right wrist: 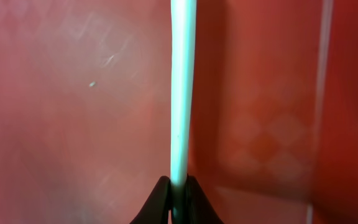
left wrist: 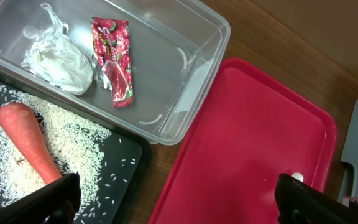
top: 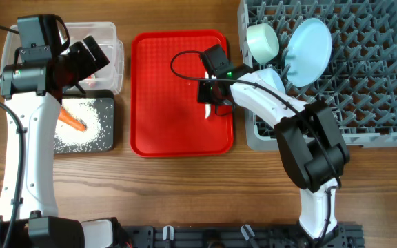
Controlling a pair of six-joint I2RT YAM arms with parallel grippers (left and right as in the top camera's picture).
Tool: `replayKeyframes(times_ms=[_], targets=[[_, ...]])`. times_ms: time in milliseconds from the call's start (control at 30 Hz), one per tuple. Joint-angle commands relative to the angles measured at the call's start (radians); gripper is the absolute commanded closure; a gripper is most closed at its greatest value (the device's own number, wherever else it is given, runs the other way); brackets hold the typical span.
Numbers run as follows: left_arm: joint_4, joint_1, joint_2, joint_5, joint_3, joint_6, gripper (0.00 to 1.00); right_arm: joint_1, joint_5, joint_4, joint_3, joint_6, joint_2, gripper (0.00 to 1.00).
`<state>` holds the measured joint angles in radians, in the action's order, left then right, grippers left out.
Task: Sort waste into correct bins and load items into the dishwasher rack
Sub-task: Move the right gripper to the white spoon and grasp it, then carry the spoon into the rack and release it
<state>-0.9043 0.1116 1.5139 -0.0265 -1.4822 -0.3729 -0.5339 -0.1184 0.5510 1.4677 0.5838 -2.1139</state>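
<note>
My right wrist view shows the white spoon pinched between closed right fingers; left fingers stand wide apart.

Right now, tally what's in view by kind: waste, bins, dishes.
Waste: 4 (carrot, rice, wrapper, tissue)
Bins: 2 (tub, black tray)
Dishes: 4 (plate, two bowls, spoon)
Total: 10, with the rice scatter counted as one and only what shows counted.
</note>
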Motion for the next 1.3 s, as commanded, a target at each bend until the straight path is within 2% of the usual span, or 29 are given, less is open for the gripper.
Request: replayKeyframes(times_ms=[0,100,267,500,600,867,1100,1267], targets=[[0.002,0.005,0.007,0.010,-0.005,-0.002,0.00,-0.001,-0.067,0.015,0.026,-0.072,0.047,0.96],[0.002,0.005,0.007,0.010,-0.005,-0.002,0.00,-0.001,-0.063,0.053,0.041,-0.111,0.123,0.96],[0.002,0.005,0.007,0.010,-0.005,-0.002,0.00,0.011,-0.024,0.097,0.041,-0.117,0.352,0.96],[0.002,0.005,0.007,0.010,-0.005,-0.002,0.00,0.081,0.184,0.248,0.040,-0.070,0.626,0.96],[0.002,0.005,0.007,0.010,-0.005,-0.002,0.00,0.125,0.290,0.323,0.040,0.006,0.695,0.96],[0.002,0.005,0.007,0.010,-0.005,-0.002,0.00,0.286,0.534,0.573,-0.001,0.380,0.737,0.96],[0.002,0.005,0.007,0.010,-0.005,-0.002,0.00,0.405,0.695,0.565,-0.160,0.667,0.716,0.96],[0.002,0.005,0.007,0.010,-0.005,-0.002,0.00,0.484,0.695,0.525,-0.252,0.758,0.703,0.96]])
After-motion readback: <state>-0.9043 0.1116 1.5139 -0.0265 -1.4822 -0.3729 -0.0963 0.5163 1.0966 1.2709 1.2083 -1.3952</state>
